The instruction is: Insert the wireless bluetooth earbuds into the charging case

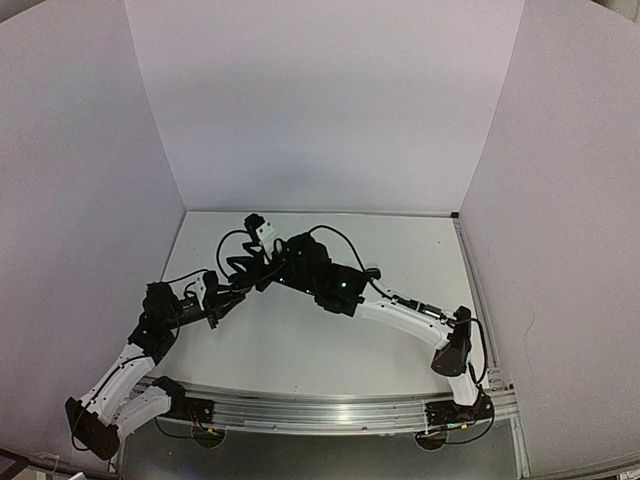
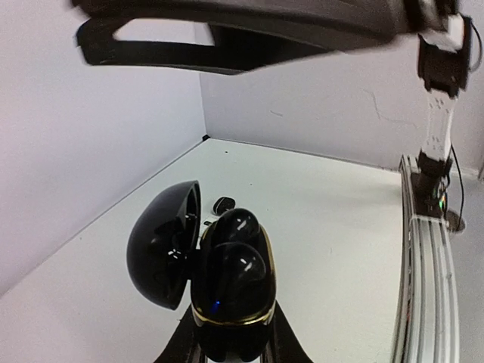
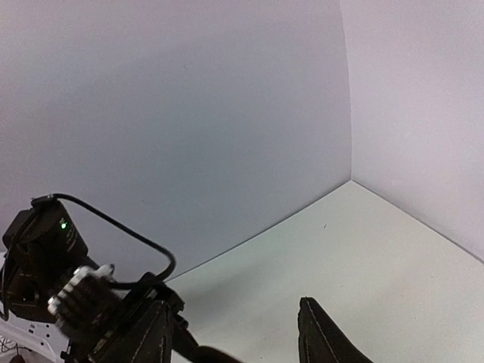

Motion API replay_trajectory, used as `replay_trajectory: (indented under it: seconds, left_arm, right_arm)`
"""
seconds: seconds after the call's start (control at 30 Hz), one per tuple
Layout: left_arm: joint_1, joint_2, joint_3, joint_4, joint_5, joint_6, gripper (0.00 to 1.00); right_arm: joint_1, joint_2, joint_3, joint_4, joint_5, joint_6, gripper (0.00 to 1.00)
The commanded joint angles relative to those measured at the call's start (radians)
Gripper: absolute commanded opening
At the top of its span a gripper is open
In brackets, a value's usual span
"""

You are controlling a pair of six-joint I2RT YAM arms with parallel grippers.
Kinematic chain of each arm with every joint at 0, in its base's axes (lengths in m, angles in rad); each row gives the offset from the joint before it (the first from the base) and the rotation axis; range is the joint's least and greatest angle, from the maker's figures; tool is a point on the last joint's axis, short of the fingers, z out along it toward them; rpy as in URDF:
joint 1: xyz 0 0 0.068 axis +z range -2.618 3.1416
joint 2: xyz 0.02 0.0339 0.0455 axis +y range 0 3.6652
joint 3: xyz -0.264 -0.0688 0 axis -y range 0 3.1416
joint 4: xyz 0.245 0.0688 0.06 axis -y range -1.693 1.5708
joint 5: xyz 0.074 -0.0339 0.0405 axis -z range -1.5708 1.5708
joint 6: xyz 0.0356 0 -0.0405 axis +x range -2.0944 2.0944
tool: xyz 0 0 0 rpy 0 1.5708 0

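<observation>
My left gripper [image 2: 233,336] is shut on a black charging case [image 2: 231,318] with a gold rim. Its lid [image 2: 162,246] stands open to the left. Two glossy black earbuds [image 2: 236,261] sit in the case, one behind the other. In the top view the left gripper [image 1: 228,290] is at the table's left-middle, with the case hidden among black parts. My right gripper [image 3: 234,336] is open and empty, its fingers [image 3: 319,336] wide apart over bare table. In the top view it [image 1: 252,265] hangs just above and behind the left gripper. No other earbuds show clearly.
A small black rounded item [image 2: 224,203] lies on the table beyond the case. The right arm [image 2: 249,30] crosses overhead in the left wrist view. White walls close the table on three sides. The metal rail [image 1: 320,410] runs along the near edge.
</observation>
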Motion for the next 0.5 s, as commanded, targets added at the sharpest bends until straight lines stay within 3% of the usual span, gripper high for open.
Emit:
replay_trajectory:
  seconds: [0.0,0.13,0.27,0.47]
  left_arm:
    - [-0.003,-0.046,0.02,-0.126,0.112,0.325,0.0]
    - [-0.003,-0.039,0.042,-0.153,0.063,0.41,0.0]
    - [-0.002,-0.002,0.06,-0.08,-0.041,0.28,0.0]
    - [0.0,0.034,0.072,-0.056,-0.125,0.132,0.0]
  right_arm:
    - [-0.026,-0.035,-0.014,-0.087,0.109,0.149,0.49]
    - [-0.026,0.035,0.036,-0.236,0.085,0.21,0.47]
    - [-0.018,0.041,0.015,-0.255,-0.059,0.221,0.45]
    - [0.017,-0.069,-0.123,-0.271,-0.132,0.141,0.45]
